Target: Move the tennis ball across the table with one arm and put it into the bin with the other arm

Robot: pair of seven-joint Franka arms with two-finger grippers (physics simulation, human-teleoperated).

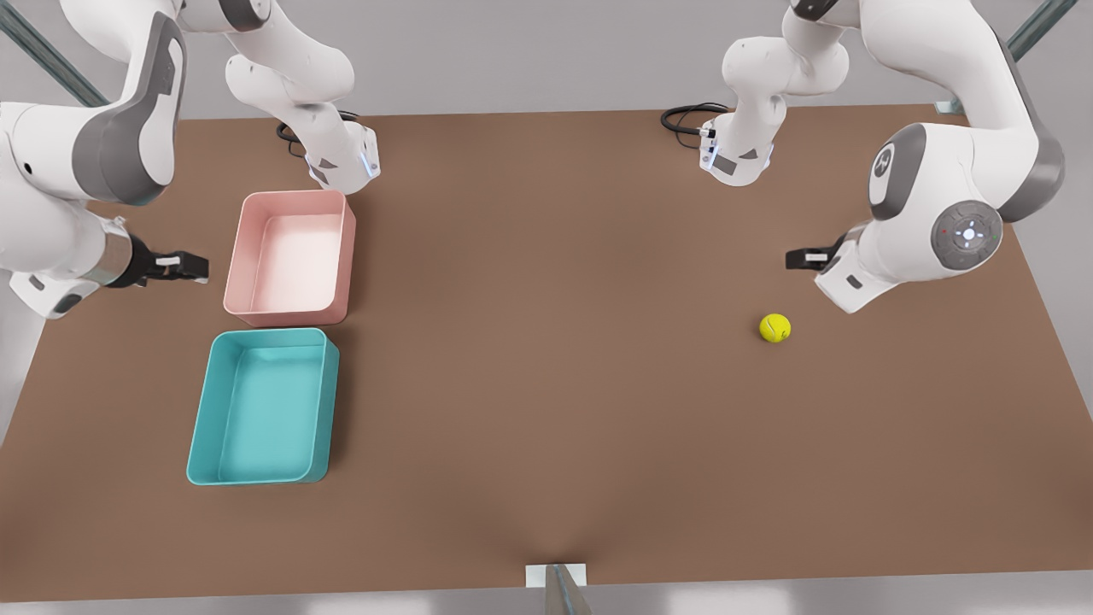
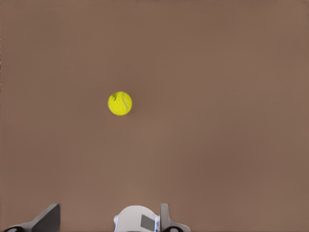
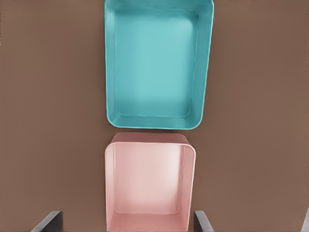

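The tennis ball (image 1: 774, 328) lies on the counter (image 1: 546, 427) just beside the left gripper (image 1: 801, 259), fingers seemingly spread empty, while the right gripper (image 1: 192, 268), likewise apparently open, waits by the bin (image 1: 201, 427).

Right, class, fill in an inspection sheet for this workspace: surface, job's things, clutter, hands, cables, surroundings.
Surface: brown table, plain and flat.
Job's things: tennis ball lies loose on the front view's right; teal bin sits empty on the front view's left.
Clutter: pink tub, empty, just behind the teal bin.
Hands: left hand open, near the ball, not touching it; right hand open, beside the pink tub, holding nothing.
Cables: black cable loops at both arm bases.
Surroundings: grey floor, metal frame struts.
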